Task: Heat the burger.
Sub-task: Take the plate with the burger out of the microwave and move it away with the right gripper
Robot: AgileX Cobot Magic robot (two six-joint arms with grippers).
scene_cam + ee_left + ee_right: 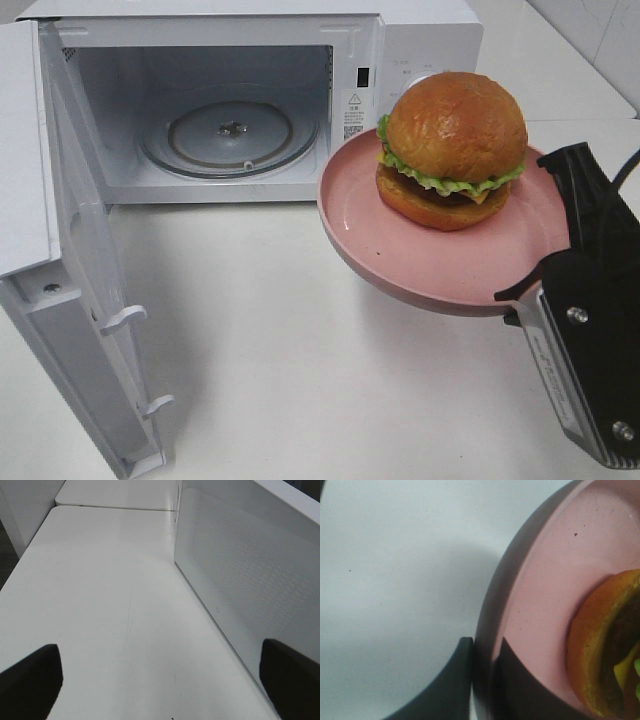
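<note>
The burger (455, 150), a glossy brown bun with green lettuce, sits on a round pink plate (360, 215) held tilted in the air in front of the microwave's right side. My right gripper (548, 262) is shut on the plate's near right rim. The right wrist view shows this grip closely: one dark finger lies outside the rim and the other inside, with the gripper (482, 680) pinching the plate (545, 590) beside the burger (605, 645). My left gripper (160, 690) is open and empty over the white table; it does not appear in the exterior high view.
The white microwave (420, 40) stands at the back with its door (70, 260) swung wide to the left. Its glass turntable (230, 135) is bare. In the left wrist view the door's perforated panel (240, 580) runs close alongside the left gripper.
</note>
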